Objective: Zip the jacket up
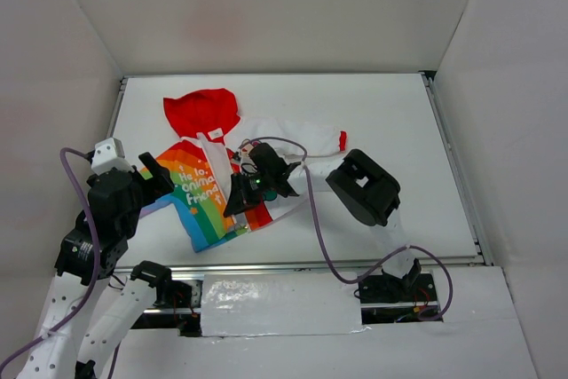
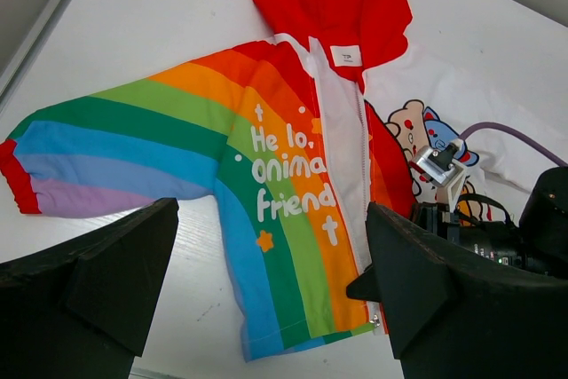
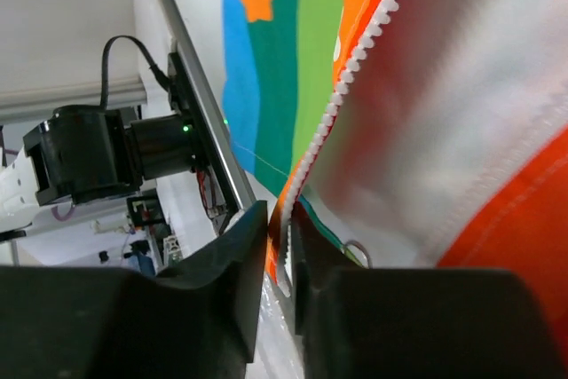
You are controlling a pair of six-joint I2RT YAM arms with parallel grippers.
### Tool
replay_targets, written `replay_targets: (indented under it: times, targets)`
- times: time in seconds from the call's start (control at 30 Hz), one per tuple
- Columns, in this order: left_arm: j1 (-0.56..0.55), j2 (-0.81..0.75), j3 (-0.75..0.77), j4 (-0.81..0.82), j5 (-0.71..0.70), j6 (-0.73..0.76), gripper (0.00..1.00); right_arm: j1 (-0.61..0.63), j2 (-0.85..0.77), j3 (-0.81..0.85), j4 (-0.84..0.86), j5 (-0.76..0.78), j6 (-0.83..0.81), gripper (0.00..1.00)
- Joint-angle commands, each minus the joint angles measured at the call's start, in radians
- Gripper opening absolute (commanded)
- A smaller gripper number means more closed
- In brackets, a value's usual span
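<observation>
Jacket (image 1: 209,185) flat on worktop (image 1: 382,113), left of centre, hood toward 12 o'clock.
Right tool (image 3: 279,228): jaws nearly together on zip edge at hem, 5 o'clock corner.
Left tool (image 2: 271,210): fully open, empty, over rainbow half.
Best: hold hem taut, align both zip edges first.
Slider not discernible; white half partly hidden by arm.

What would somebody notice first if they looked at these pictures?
The bright jacket jumps out first, lying left of the middle of the white table with its rainbow half and red hood. Next comes the right gripper, pinching the jacket's zipper edge down near the hem. The left gripper hovers wide open by the rainbow sleeve.
</observation>
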Motion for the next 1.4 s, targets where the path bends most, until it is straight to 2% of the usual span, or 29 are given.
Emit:
replay_targets:
  times: [0.0, 0.03, 0.13, 0.33, 0.43, 0.47, 0.53, 0.57, 0.67, 0.8, 0.9, 1.03, 1.2, 1.37]
  targets:
    - [0.007, 0.0, -0.004, 0.04, 0.005, 0.027, 0.99, 0.013, -0.065, 0.001, 0.072, -0.018, 0.014, 0.2]
    - [0.005, 0.0, -0.004, 0.04, 0.004, 0.027, 0.99, 0.013, -0.061, 0.002, 0.073, -0.02, 0.015, 0.19]
    - [0.007, -0.005, -0.005, 0.04, 0.002, 0.026, 0.99, 0.015, -0.057, 0.007, 0.077, -0.02, 0.018, 0.06]
    - [0.007, 0.001, 0.013, 0.015, 0.022, -0.01, 0.99, 0.015, -0.087, 0.009, 0.078, -0.01, 0.014, 0.0]
    - [0.007, -0.012, 0.021, -0.014, 0.189, -0.091, 0.99, 0.013, -0.112, -0.007, 0.093, -0.013, 0.012, 0.0]
    - [0.007, -0.029, -0.007, -0.013, 0.287, -0.12, 0.99, 0.015, -0.126, -0.014, 0.122, -0.013, 0.015, 0.0]
    - [0.007, -0.058, -0.053, -0.019, 0.364, -0.217, 1.0, 0.015, -0.141, -0.043, 0.179, -0.009, 0.024, 0.0]
    - [0.005, -0.069, -0.112, -0.014, 0.442, -0.238, 0.99, 0.015, -0.156, -0.053, 0.199, -0.009, 0.028, 0.0]
    - [0.007, -0.124, -0.238, 0.012, 0.527, -0.324, 0.98, 0.015, -0.18, -0.093, 0.27, 0.008, 0.043, 0.0]
    - [0.007, -0.227, -0.399, 0.113, 0.712, -0.427, 0.93, 0.015, -0.204, -0.12, 0.352, 0.017, 0.078, 0.0]
    - [0.005, -0.281, -0.501, 0.199, 0.786, -0.462, 0.9, 0.013, -0.209, -0.122, 0.4, 0.006, 0.113, 0.0]
    - [0.007, -0.296, -0.562, 0.277, 0.818, -0.462, 0.83, 0.026, -0.219, -0.123, 0.409, 0.009, 0.13, 0.0]
    - [0.007, -0.285, -0.558, 0.299, 0.802, -0.452, 0.82, 0.044, -0.235, -0.12, 0.333, 0.077, 0.091, 0.0]
    - [0.007, -0.273, -0.558, 0.316, 0.78, -0.449, 0.74, 0.053, -0.247, -0.139, 0.307, 0.118, 0.089, 0.0]
